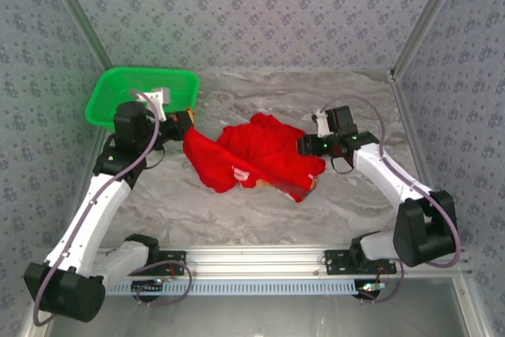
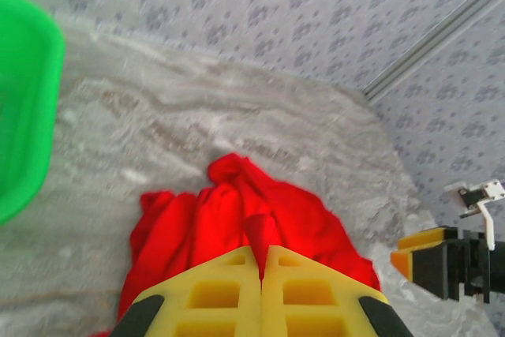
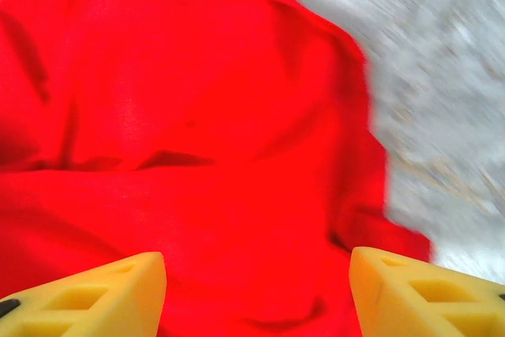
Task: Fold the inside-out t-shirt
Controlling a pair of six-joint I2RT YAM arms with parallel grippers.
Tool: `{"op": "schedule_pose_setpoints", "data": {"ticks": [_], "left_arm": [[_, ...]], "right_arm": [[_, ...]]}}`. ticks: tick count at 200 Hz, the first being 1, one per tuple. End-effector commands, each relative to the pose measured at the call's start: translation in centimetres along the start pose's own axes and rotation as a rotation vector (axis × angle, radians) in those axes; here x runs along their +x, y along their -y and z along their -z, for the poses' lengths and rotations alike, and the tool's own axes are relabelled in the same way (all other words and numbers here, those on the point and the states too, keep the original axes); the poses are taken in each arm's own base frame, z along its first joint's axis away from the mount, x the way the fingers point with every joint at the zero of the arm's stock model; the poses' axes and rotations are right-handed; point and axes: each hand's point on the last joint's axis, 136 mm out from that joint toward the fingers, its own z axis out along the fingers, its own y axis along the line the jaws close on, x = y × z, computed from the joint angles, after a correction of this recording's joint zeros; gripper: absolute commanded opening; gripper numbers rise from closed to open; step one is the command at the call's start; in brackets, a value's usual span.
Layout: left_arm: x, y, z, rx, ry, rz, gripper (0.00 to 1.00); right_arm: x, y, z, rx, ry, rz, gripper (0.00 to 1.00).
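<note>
The inside-out t-shirt (image 1: pixel 256 155) lies crumpled in a red heap on the middle of the marble table, with a bit of multicoloured print (image 1: pixel 304 189) at its near right corner. My left gripper (image 2: pixel 262 270) is shut on a pinched fold of the t-shirt (image 2: pixel 237 219) at the heap's left edge, cloth sticking up between the yellow fingers. My right gripper (image 3: pixel 256 290) stands open at the heap's right edge, its fingers (image 3: pixel 410 293) wide apart just over the red t-shirt (image 3: pixel 197 116), gripping nothing. From the top it sits at the cloth's right side (image 1: pixel 309 146).
A green plastic basket (image 1: pixel 142 92) stands at the back left, just behind my left arm. Patterned walls close in the table on three sides. Bare marble (image 1: pixel 237 219) lies in front of the shirt, and an aluminium rail (image 1: pixel 260 262) runs along the near edge.
</note>
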Motion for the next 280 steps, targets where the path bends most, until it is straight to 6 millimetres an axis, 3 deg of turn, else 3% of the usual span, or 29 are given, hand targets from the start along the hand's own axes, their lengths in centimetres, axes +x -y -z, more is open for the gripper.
{"op": "schedule_pose_setpoints", "data": {"ticks": [1,22,33,55,74,89,107,134,150,164,196,215,229,261,280], "left_arm": [[1.1,-1.2,-0.2,-0.044,-0.036,0.035,0.0],[1.1,-1.1,-0.3,-0.034,-0.036,0.038,0.0],[1.2,-1.1,-0.3,-0.032,-0.04,0.038,0.0],[1.3,-1.2,-0.4,-0.033,-0.039,0.039,0.0],[1.4,-1.3,-0.4,-0.035,-0.037,0.041,0.0],[1.4,-1.5,-0.4,-0.046,-0.032,0.04,0.0],[0.9,-2.0,-0.2,-0.074,-0.008,0.037,0.0],[-1.1,-2.4,1.1,-0.118,0.079,0.036,0.0],[-2.4,-2.6,2.4,-0.141,0.141,0.043,0.0],[-2.7,-3.3,3.7,-0.194,0.17,0.036,0.0],[-0.8,-7.2,6.6,-0.397,0.153,0.05,0.0],[1.5,-9.3,7.5,-0.474,0.112,0.081,0.0],[3.2,-10.4,7.7,-0.505,0.084,0.103,0.0],[4.9,-11.4,6.9,-0.51,0.04,0.127,0.0],[5.3,-11.7,6.4,-0.511,0.028,0.126,0.0]], "right_arm": [[2.2,3.8,-1.0,0.158,-0.068,-0.131,0.65],[2.9,4.7,-2.5,0.183,-0.105,-0.163,0.65],[2.1,4.7,-3.3,0.178,-0.092,-0.159,0.64],[1.2,3.3,-4.8,0.137,-0.102,-0.122,0.57],[1.6,2.7,-6.2,0.117,-0.143,-0.105,0.43],[2.5,2.8,-6.9,0.11,-0.179,-0.106,0.25],[1.6,3.2,-5.9,0.137,-0.138,-0.09,0.11],[-0.5,4.2,-1.5,0.206,-0.004,-0.083,0.0],[0.1,4.2,0.7,0.213,0.039,-0.107,0.0],[2.8,2.7,1.5,0.162,0.015,-0.135,0.0],[11.8,-1.9,-0.1,0.045,-0.172,-0.123,0.1],[14.9,-3.8,-1.1,-0.007,-0.268,-0.111,0.27],[15.0,-3.4,-0.7,0.023,-0.292,-0.068,0.38],[8.3,-2.4,0.0,0.002,-0.107,-0.124,0.51],[5.8,-1.6,-0.5,-0.058,-0.062,-0.198,0.54]]}}
